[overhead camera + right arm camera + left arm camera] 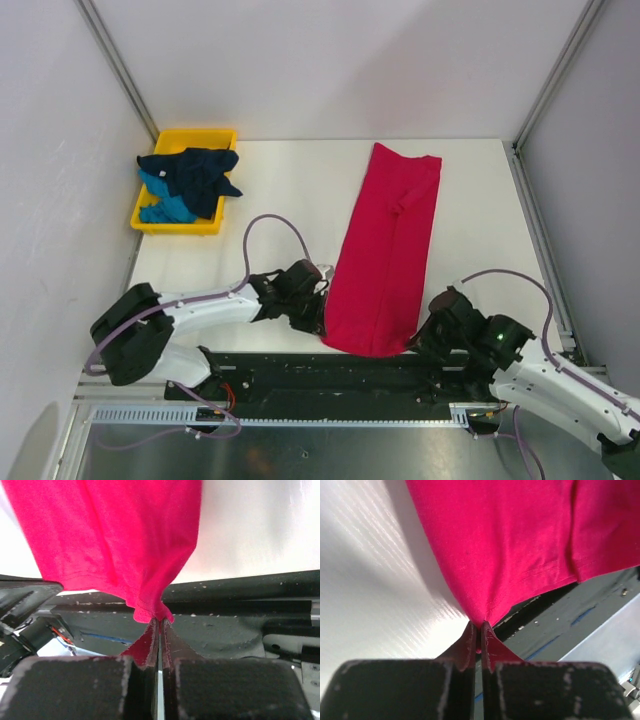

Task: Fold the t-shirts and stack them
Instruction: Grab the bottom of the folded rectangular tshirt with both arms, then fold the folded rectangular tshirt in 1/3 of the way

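Note:
The crimson-pink t-shirt (385, 250) lies as a long narrow strip down the middle of the white table, its near end held up at the front edge. My left gripper (322, 312) is shut on its near left corner (479, 612). My right gripper (418, 336) is shut on its near right corner (155, 611). Both corners are pinched between the fingertips. The dark navy t-shirt (195, 170) and the teal-blue t-shirt (165, 205) lie crumpled in the yellow tray (205, 135) at the back left.
The white table (290, 190) has grey walls on three sides. A black rail (330, 375) carrying the arm bases runs along the front edge. A purple cable (275, 220) loops above the left arm.

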